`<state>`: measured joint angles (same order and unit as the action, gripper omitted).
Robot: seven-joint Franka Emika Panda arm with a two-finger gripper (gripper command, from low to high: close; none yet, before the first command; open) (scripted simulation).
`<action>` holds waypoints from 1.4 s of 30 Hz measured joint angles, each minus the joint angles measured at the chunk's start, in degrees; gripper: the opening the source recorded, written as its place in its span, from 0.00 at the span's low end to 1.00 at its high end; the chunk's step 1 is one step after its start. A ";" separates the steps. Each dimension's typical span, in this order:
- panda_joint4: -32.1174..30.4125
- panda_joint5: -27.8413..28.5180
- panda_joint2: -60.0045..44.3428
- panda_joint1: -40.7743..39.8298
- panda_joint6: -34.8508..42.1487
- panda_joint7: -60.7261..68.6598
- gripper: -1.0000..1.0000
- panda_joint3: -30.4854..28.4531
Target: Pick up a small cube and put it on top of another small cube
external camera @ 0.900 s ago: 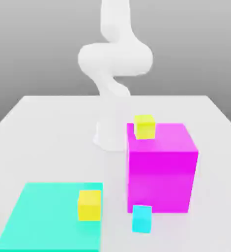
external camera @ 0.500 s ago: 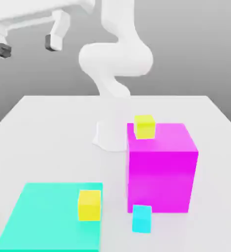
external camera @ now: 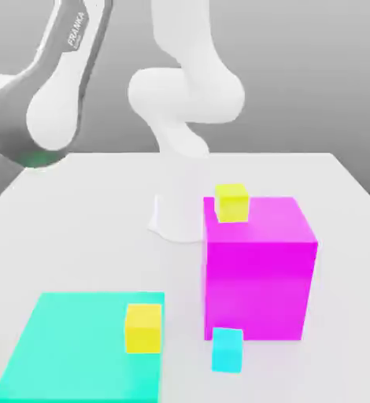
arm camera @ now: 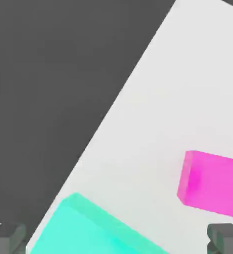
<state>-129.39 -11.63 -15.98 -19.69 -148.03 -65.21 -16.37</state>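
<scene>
Gripping nothing, the gripper [arm camera: 116, 238] is hovering with jaws spread wide, and the small magenta cube [arm camera: 211, 184] is lying on the table [arm camera: 188, 89] ahead of it, toward one fingertip, just beside the teal slab [arm camera: 93, 229]. Descending off-centre could be knocking the cube aside. Only the exterior view is showing the yellow cubes [external camera: 144, 327], the big magenta block [external camera: 259, 268] and the cyan cube [external camera: 227, 349].

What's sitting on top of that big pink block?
A small yellow cube sits on the big pink block, near its back corner on the exterior view's left. The rest of the top is bare. What lies behind the block is hidden.
</scene>
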 joint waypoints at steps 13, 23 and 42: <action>2.29 -5.86 -15.01 -5.34 -8.46 1.55 0.00 2.90; -3.29 0.53 3.01 0.94 3.52 1.18 0.00 2.49; -18.76 4.72 42.50 18.16 26.80 16.75 0.00 15.72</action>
<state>-148.15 -6.91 26.52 -1.53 -121.23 -48.46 -0.65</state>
